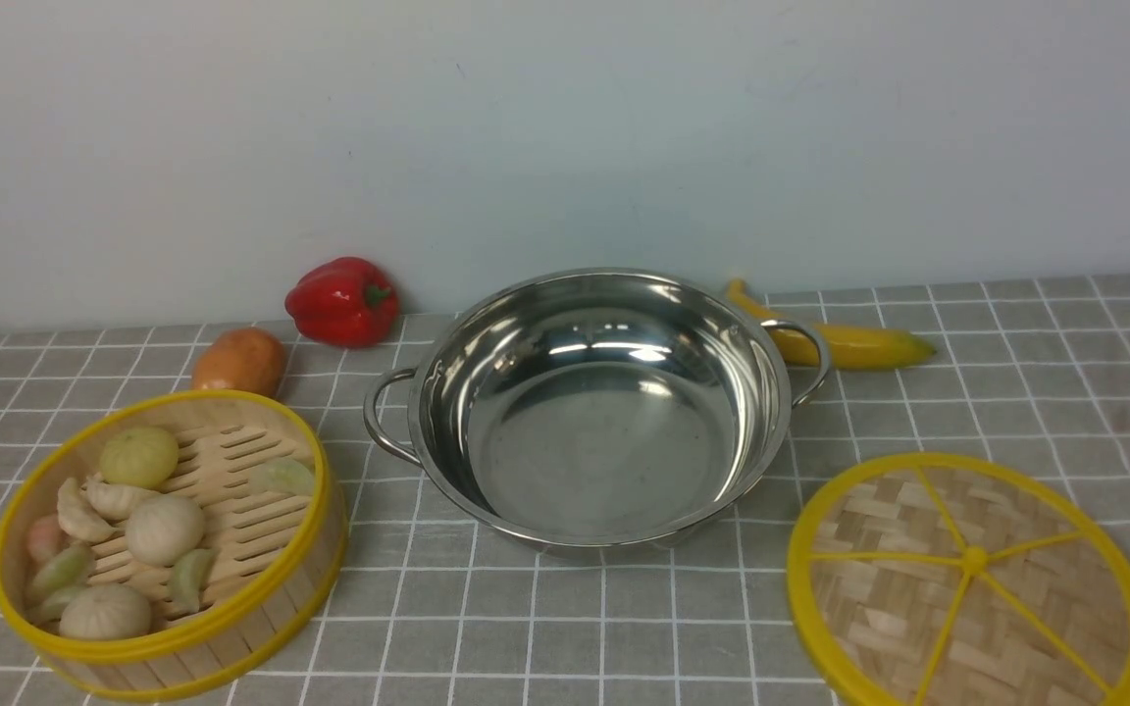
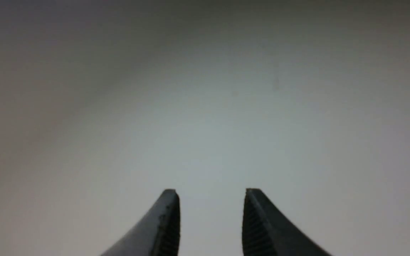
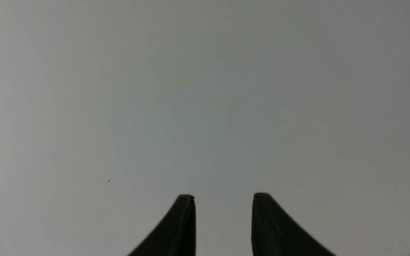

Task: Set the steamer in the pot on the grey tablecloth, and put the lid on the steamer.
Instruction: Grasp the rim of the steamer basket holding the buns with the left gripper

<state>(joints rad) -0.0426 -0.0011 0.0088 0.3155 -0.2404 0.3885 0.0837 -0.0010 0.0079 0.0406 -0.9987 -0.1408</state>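
Note:
The steamer (image 1: 231, 608), a bamboo basket with yellow rims holding several toy buns and dumplings, sits at the front left of the grey tablecloth (image 1: 545, 628). The empty steel pot (image 1: 596, 407) stands in the middle. The lid (image 1: 967, 583), a flat woven disc with yellow spokes, lies at the front right, partly cut by the frame. Neither arm shows in the front view. My left gripper (image 2: 211, 193) is open and empty, facing only a blank pale surface. My right gripper (image 3: 222, 197) is open and empty, facing the same kind of blank surface.
A red bell pepper (image 1: 342, 300) and a brown potato (image 1: 239, 362) lie behind the steamer. A banana (image 1: 845, 338) lies behind the pot's right handle. A pale wall runs along the back of the cloth.

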